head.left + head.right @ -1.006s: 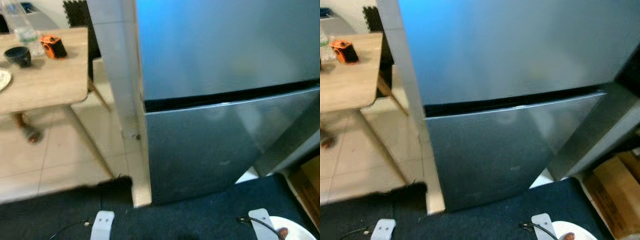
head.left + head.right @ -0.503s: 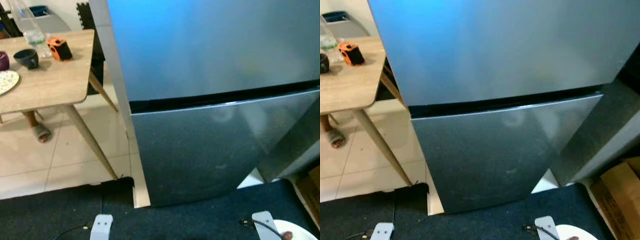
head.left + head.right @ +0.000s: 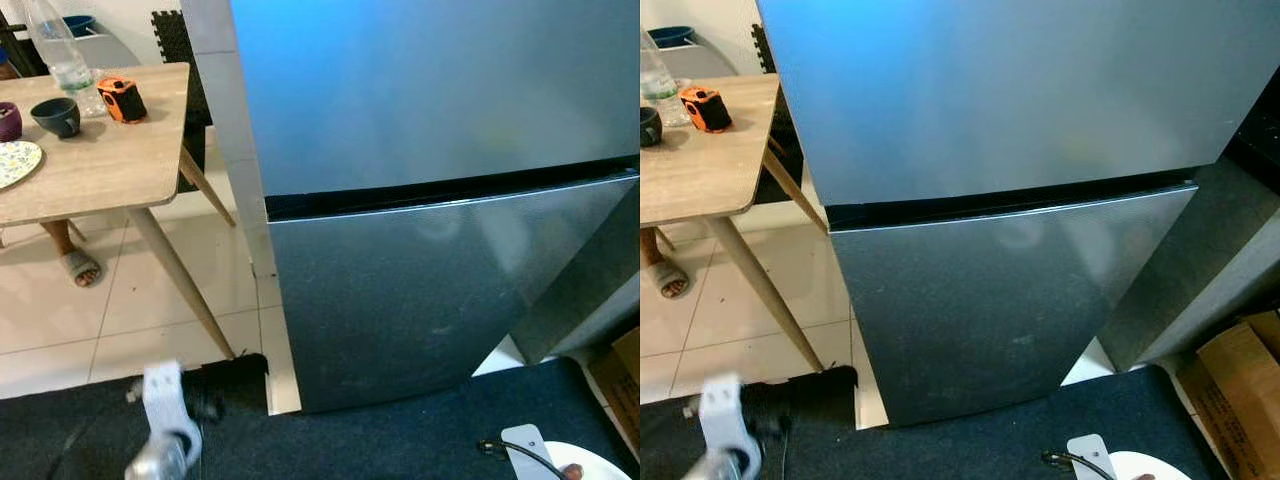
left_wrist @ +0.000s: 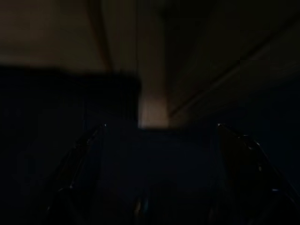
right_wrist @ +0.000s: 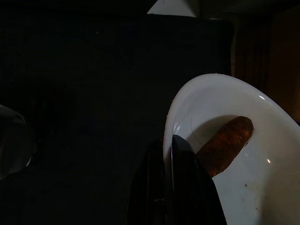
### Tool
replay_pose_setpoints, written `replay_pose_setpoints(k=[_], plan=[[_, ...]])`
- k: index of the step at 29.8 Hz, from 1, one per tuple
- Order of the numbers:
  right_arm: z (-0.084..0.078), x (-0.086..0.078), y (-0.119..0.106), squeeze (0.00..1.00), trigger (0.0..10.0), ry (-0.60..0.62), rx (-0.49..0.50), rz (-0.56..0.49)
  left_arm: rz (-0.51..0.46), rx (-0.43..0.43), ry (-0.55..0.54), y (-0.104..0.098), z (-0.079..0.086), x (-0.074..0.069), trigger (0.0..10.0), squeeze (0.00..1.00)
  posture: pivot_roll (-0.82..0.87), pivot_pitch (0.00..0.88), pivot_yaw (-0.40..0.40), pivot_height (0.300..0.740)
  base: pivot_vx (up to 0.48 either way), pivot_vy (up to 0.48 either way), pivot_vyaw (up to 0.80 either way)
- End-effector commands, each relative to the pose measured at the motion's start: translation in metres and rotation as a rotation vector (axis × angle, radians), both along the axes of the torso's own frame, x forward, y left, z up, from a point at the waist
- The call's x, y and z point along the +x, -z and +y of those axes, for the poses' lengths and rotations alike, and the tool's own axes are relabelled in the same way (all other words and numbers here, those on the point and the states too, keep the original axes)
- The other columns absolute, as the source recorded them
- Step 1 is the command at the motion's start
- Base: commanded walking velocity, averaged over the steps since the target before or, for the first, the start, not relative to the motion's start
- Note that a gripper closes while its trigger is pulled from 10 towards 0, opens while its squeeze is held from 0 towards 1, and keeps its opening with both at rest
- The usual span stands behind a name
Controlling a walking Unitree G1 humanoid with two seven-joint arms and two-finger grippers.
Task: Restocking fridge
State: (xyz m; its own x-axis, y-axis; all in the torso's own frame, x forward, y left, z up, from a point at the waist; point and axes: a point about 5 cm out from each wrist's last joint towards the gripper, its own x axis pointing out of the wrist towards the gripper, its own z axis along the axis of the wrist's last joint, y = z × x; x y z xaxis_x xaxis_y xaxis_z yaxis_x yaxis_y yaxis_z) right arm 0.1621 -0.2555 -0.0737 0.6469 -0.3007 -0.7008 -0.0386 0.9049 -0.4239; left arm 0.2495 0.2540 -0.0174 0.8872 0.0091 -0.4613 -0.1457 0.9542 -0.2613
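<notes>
The fridge [image 3: 440,200] is faced with both doors shut, so nothing is stocked yet. A white plate [image 5: 243,154] carrying a sweet potato is pinched at its rim by the right gripper [image 5: 171,154], low beside the fridge over the dark mat [image 3: 400,440]. The left gripper [image 4: 154,178] hangs with fingers spread wide, empty. Opening a door and placing the plate inside are judged still to be done.

fridge [image 3: 430,200]: brushed metal, satin | table [image 3: 90,160]: matt wood | plate [image 5: 234,154]: glossy white
</notes>
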Motion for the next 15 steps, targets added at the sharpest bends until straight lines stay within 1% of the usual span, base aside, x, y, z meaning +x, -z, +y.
replay_pose_setpoints(k=[1, 3, 4, 5, 6, 7, 8, 9, 10, 11, 12, 13, 14, 15], plan=[[0.001, -0.007, 0.003, 0.00, 10.0, 0.012, 0.005, 0.021, -0.104, -0.021, 0.000, -0.021, 0.013, 0.015, 10.0, 1.00, -0.07, 0.133, 0.001, 0.740, 0.000, 0.000, 0.00], [0.001, -0.008, 0.004, 0.00, 10.0, 0.013, 0.006, 0.024, -0.198, -0.042, 0.012, -0.041, 0.016, 0.034, 10.0, 1.00, -0.07, 0.133, 0.001, 0.740, 0.000, 0.000, 0.00], [0.001, -0.008, 0.004, 0.00, 10.0, 0.013, 0.006, 0.024, -0.198, -0.042, 0.012, -0.041, 0.016, 0.034, 10.0, 1.00, -0.07, 0.133, 0.001, 0.740, 0.000, 0.000, 0.00], [0.001, -0.008, 0.004, 0.00, 10.0, 0.014, 0.006, 0.024, -0.230, -0.057, 0.023, -0.049, 0.015, 0.040, 10.0, 1.00, -0.07, 0.136, 0.003, 0.740, 0.000, 0.000, 0.00], [0.001, -0.009, 0.005, 0.00, 10.0, 0.014, 0.007, 0.025, -0.283, -0.085, 0.062, -0.061, 0.012, 0.051, 10.0, 1.00, -0.07, 0.141, 0.004, 0.740, 0.000, 0.000, 0.00], [0.001, -0.009, 0.005, 0.00, 10.0, 0.014, 0.007, 0.025, -0.283, -0.085, 0.062, -0.061, 0.012, 0.051, 10.0, 1.00, -0.07, 0.141, 0.004, 0.740, 0.000, 0.000, 0.00], [0.002, -0.010, 0.005, 0.00, 10.0, 0.015, 0.007, 0.026, -0.316, -0.103, 0.091, -0.069, 0.010, 0.057, 10.0, 1.00, -0.07, 0.142, 0.004, 0.740, 0.000, 0.000, 0.00], [0.002, -0.011, 0.005, 0.00, 10.0, 0.016, 0.008, 0.026, -0.361, -0.118, 0.151, -0.081, 0.004, 0.067, 10.0, 0.93, -0.08, 0.149, 0.007, 0.740, 0.000, 0.000, 0.00], [0.002, -0.012, 0.006, 0.00, 10.0, 0.017, 0.009, 0.028, -0.404, -0.122, 0.209, -0.094, -0.001, 0.077, 10.0, 0.00, -0.08, 0.153, 0.008, 0.740, 0.000, 0.000, 0.00], [0.002, -0.012, 0.006, 0.00, 10.0, 0.017, 0.009, 0.028, -0.404, -0.122, 0.209, -0.094, -0.001, 0.077, 10.0, 0.00, -0.08, 0.153, 0.008, 0.740, 0.000, 0.000, 0.00], [0.002, -0.014, 0.007, 0.00, 10.0, 0.020, 0.010, 0.031, -0.451, -0.131, 0.272, -0.108, -0.007, 0.087, 10.0, 0.00, -0.08, 0.161, 0.008, 0.740, 0.000, 0.000, 0.00], [0.002, -0.016, 0.007, 0.00, 10.0, 0.021, 0.010, 0.034, -0.485, -0.137, 0.321, -0.119, -0.011, 0.093, 10.0, 0.00, -0.08, 0.163, 0.008, 0.740, 0.000, 0.000, 0.00], [0.002, -0.016, 0.007, 0.00, 10.0, 0.021, 0.010, 0.034, -0.485, -0.137, 0.321, -0.119, -0.011, 0.093, 10.0, 0.00, -0.08, 0.163, 0.008, 0.740, 0.000, 0.000, 0.00], [0.002, -0.018, 0.008, 0.00, 10.0, 0.022, 0.010, 0.037, -0.512, -0.138, 0.381, -0.129, -0.015, 0.098, 10.0, 0.00, -0.08, 0.169, 0.008, 0.740, 0.000, 0.000, 0.00]])
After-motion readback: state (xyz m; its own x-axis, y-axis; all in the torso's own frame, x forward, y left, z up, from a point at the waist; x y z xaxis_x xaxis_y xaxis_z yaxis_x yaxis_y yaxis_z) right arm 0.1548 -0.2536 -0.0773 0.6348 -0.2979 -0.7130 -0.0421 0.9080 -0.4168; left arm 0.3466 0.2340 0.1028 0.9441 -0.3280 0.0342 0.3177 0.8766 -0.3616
